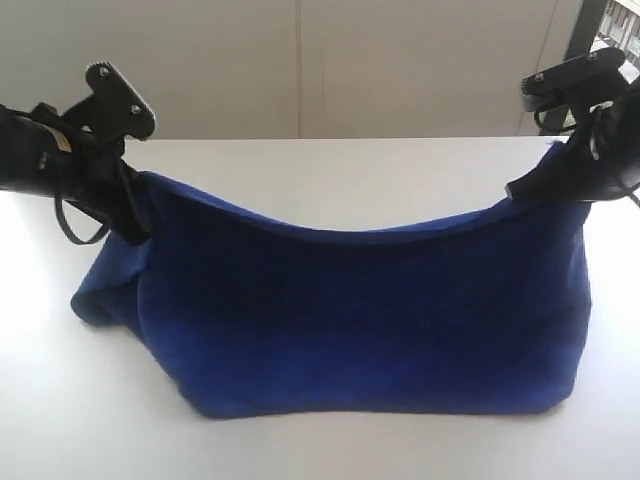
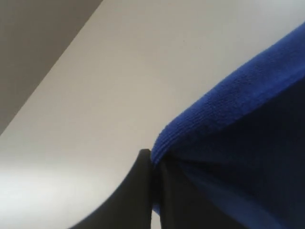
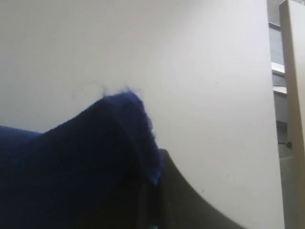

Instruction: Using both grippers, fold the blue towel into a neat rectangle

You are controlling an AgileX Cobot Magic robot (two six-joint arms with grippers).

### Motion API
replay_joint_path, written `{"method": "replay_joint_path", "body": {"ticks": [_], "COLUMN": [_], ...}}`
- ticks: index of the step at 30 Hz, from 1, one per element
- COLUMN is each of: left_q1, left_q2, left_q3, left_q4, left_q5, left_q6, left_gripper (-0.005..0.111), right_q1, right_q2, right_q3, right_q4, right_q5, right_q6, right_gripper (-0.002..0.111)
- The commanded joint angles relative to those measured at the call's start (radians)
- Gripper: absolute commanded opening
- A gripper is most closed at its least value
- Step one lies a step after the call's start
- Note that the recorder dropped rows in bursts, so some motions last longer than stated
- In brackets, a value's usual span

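Note:
The blue towel (image 1: 370, 320) hangs like a hammock above the white table (image 1: 330, 165), its top edge sagging in the middle and its lower edge resting on the table. My left gripper (image 1: 138, 228) is shut on the towel's upper left corner. My right gripper (image 1: 522, 190) is shut on the upper right corner. In the left wrist view the ribbed towel hem (image 2: 228, 95) runs out from between my black fingers (image 2: 136, 191). In the right wrist view a frayed towel corner (image 3: 126, 102) sticks up beside my dark finger (image 3: 181, 191). The white label is out of view.
A loose fold of the towel (image 1: 100, 290) bulges out at the lower left. The table's far edge (image 1: 330, 140) meets a pale wall. Shelving (image 1: 612, 30) shows at the far right corner.

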Motion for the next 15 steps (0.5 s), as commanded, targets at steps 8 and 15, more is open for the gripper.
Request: {"method": "replay_joint_path", "body": {"ticks": [8, 15], "left_q1": [0.004, 0.004], "left_q2": [0.182, 0.093], "left_q3": [0.003, 0.001], "left_q4": [-0.026, -0.397], "left_q5": [-0.341, -0.392], "left_q6": [0.143, 0.410], "left_gripper": [0.050, 0.062], "right_q1": [-0.023, -0.022], "right_q2": [0.166, 0.113], "right_q3": [-0.037, -0.081], "right_q4": [-0.330, -0.272], "right_q5": [-0.065, -0.069], "right_q6": [0.308, 0.338], "right_gripper": [0.074, 0.073]}}
